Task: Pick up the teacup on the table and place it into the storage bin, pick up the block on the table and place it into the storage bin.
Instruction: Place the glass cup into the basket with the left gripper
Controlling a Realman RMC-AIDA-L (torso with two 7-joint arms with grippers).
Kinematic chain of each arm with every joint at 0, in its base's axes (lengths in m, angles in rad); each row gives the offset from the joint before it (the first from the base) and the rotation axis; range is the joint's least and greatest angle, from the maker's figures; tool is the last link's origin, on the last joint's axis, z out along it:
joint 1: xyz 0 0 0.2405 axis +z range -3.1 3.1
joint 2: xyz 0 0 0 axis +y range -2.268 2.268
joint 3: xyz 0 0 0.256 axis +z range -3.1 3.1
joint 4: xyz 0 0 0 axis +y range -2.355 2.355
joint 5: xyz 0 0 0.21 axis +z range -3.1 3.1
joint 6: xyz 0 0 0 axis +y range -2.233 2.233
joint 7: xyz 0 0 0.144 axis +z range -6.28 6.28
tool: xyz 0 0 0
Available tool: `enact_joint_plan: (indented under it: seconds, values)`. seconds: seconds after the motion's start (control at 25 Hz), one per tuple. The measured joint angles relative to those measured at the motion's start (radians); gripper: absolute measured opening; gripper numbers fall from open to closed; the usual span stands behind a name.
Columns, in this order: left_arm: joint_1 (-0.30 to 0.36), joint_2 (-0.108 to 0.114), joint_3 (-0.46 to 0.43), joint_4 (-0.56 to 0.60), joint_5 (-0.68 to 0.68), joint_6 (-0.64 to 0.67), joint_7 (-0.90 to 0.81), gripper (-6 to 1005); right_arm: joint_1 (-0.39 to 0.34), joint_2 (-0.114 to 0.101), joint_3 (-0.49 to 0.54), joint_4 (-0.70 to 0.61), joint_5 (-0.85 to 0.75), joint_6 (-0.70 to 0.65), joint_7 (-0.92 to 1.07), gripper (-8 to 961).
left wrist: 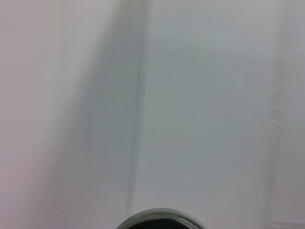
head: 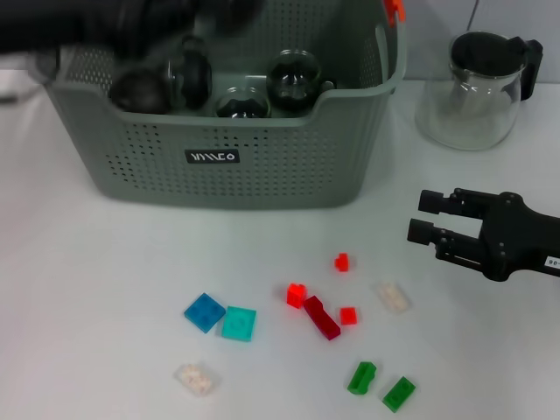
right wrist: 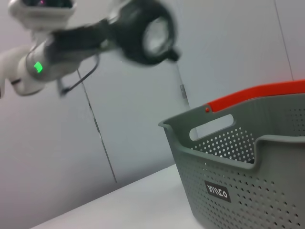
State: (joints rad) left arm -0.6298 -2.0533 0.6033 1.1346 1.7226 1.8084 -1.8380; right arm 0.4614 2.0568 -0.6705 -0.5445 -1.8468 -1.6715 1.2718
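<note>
Two arms show in the head view. The left gripper (head: 188, 74) is a dark blur over the upper left of the picture, above the storage bin (head: 262, 166), and it seems to be holding a glass teacup (head: 194, 77); I cannot tell how far its fingers are spread. The right gripper (head: 426, 217) hangs low at the right edge, its two black fingers a narrow way apart and holding nothing.

Bare white table (head: 87, 306) lies in the lower left. Between the bin and the bottom edge are small blocks, well apart from the bin: a blue tile (head: 204, 312) touching a teal tile (head: 239, 324), a dark red bar (head: 322, 318), little red blocks (head: 297, 295), two green blocks (head: 360, 377), and clear ones (head: 197, 378). A glass teapot (head: 472, 87) with a black lid stands in the upper right, beside the bin.

Inside the bin sit more round glass teacups (head: 293, 80), close together near its front wall.
</note>
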Motion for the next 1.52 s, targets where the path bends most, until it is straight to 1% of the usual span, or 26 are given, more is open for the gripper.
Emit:
enact_joint_plan:
  seconds: [0.12, 0.16, 0.24, 0.32, 0.36, 0.4, 0.56, 0.68, 0.76, 0.84, 1.0, 1.12, 1.24, 1.52]
  values:
    - [-0.06, 0.034, 0.059, 0.008, 0.047, -0.131, -0.142, 46, 0.001, 0.001, 0.0, 0.0, 0.0, 0.001, 0.0, 552]
    - [-0.096, 0.054, 0.098, 0.007, 0.092, -0.19, -0.221, 46, 0.001, 0.001, 0.0, 0.0, 0.0, 0.001, 0.0, 552]
    - [-0.153, 0.084, 0.16, 0.0, 0.18, -0.267, -0.337, 46, 0.002, 0.002, -0.002, 0.0, 0.0, 0.001, 0.001, 552]
    - [-0.217, 0.103, 0.216, -0.028, 0.297, -0.341, -0.438, 46, 0.0, 0.003, -0.005, 0.0, -0.003, 0.001, 0.002, 552]
    - [-0.275, 0.108, 0.242, -0.076, 0.401, -0.396, -0.495, 46, -0.001, 0.003, -0.005, 0.0, -0.003, 0.001, 0.001, 552]
    - [-0.275, 0.108, 0.242, -0.076, 0.401, -0.396, -0.495, 46, -0.003, 0.004, -0.005, 0.001, -0.004, 0.001, 0.001, 552]
    - [-0.409, 0.109, 0.257, -0.226, 0.603, -0.501, -0.549, 45, -0.005, 0.008, -0.002, 0.002, -0.002, 0.001, 0.0, 552]
    - [-0.48, 0.106, 0.292, -0.323, 0.734, -0.594, -0.595, 45, 0.002, 0.012, -0.005, 0.002, -0.002, 0.002, 0.0, 552]
    - [-0.509, 0.098, 0.323, -0.367, 0.808, -0.65, -0.625, 45, 0.007, 0.014, -0.009, 0.002, -0.004, 0.002, 0.0, 552]
    - [-0.528, 0.085, 0.36, -0.395, 0.89, -0.7, -0.661, 45, 0.01, 0.015, -0.01, 0.002, -0.005, 0.002, 0.0, 552]
    - [-0.544, 0.055, 0.404, -0.421, 1.016, -0.753, -0.708, 45, 0.012, 0.016, -0.01, 0.002, -0.005, 0.001, 0.0, 552]
    - [-0.547, 0.023, 0.42, -0.442, 1.101, -0.796, -0.723, 45, 0.012, 0.016, -0.01, 0.002, -0.005, 0.004, 0.0, 552]
    - [-0.547, 0.009, 0.455, -0.475, 1.129, -0.833, -0.723, 45, 0.013, 0.017, -0.01, 0.002, -0.005, 0.008, 0.0, 552]
    - [-0.541, -0.003, 0.576, -0.519, 1.133, -0.871, -0.725, 46, 0.014, 0.019, -0.011, 0.001, -0.005, 0.009, 0.001, 552]
